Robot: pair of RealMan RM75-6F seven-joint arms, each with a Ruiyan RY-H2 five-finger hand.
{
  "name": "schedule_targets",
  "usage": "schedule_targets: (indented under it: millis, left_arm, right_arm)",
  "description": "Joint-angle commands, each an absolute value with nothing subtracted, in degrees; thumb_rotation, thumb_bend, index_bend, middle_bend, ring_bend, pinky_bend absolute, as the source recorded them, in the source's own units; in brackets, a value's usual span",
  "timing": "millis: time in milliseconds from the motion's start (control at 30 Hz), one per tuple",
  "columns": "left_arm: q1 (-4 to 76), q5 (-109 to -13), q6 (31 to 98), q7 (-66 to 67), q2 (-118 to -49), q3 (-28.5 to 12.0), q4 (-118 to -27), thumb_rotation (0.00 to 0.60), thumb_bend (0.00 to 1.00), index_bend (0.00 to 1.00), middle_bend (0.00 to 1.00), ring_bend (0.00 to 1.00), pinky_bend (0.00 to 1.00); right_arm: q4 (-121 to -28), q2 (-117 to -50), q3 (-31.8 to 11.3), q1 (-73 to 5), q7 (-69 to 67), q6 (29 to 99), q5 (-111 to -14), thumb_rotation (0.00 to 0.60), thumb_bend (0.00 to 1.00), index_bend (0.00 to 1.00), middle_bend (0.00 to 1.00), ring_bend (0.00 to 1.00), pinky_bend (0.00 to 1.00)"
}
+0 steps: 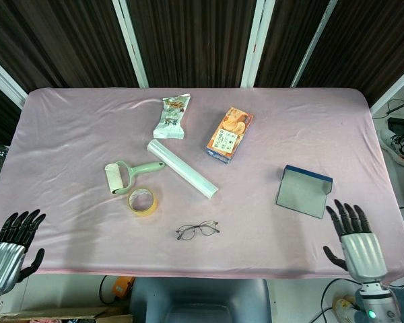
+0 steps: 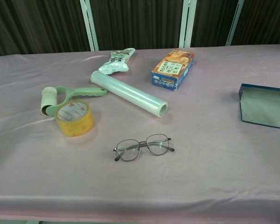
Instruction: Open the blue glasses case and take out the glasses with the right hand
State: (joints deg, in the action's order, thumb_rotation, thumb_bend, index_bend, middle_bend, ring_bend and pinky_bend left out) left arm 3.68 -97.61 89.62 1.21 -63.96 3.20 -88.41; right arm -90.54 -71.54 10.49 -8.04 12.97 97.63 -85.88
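Since the glasses (image 1: 197, 230) lie at lower centre, out of the open blue glasses case (image 1: 304, 191), and look light and fragile, I'd pinch their bridge, my right hand (image 1: 355, 235) and left hand (image 1: 8, 248) both spread empty.

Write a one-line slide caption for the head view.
Glasses lie on the pink table, apart from the open blue case; both hands, left and right, open at the near edge.

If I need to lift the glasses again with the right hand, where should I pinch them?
Probably the bridge of the glasses, from above: they lie flat on the cloth, lenses side by side, arms folded. The right hand sits open at the table edge.
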Motion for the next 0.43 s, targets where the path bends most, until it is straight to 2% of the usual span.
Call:
schedule_targets:
  millis: [33, 433]
  left_arm:
    - [3.83, -97.89, 89.51, 1.46, -64.18, 3.26, -88.48, 0.6, 0.42, 0.0, 0.04, 0.0, 0.03]
    - [3.79, -98.96, 90.34, 0.84, -64.45, 3.53, -87.54, 0.6, 0.41, 0.0, 0.04, 0.0, 0.03]
  right_arm:
    - [-83.51, -71.13, 8.12, -4.49, 3.99, 97.79, -85.11, 0.6, 0.37, 0.06, 0.0, 0.0, 0.0]
    - [-83.81, -70.89, 6.52, -2.72, 4.22, 96.53, -88.55, 0.6, 0.37, 0.07, 0.0, 0.0, 0.0]
